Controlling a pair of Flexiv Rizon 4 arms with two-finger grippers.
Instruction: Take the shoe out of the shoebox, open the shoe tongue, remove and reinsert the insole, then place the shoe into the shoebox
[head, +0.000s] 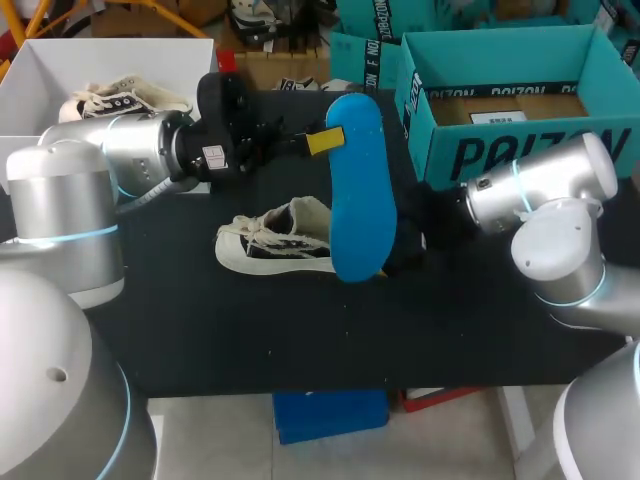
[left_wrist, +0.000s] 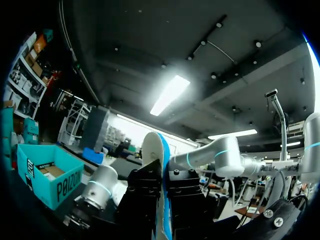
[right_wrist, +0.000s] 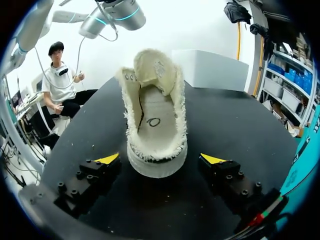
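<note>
My left fingers (head: 325, 140) are clamped on the far end of the blue insole (head: 358, 195). In the left wrist view it stands edge-on between the two black finger bodies, pinched from both sides, one face white and the other blue. The insole is held up off the tabletop (head: 250, 330), its length running from far to near, and in the head view its near end covers the heel of the shoe and the front of my right arm.

My right fingers (right_wrist: 214, 159) are spread wide and hold nothing. The heel of the shoe (right_wrist: 155, 117) sits between the two yellow tips with a gap of dark tabletop on either side. The shoe is cream canvas with frayed edges. It stands on its sole near the middle of the tabletop, toe to the left and open collar towards my right arm, and I can see straight down into it.

The teal shoebox (head: 510, 150) stands open at the far right, just behind my right arm. A white box (head: 60, 60) at the far left holds a second shoe (head: 120, 98).
</note>
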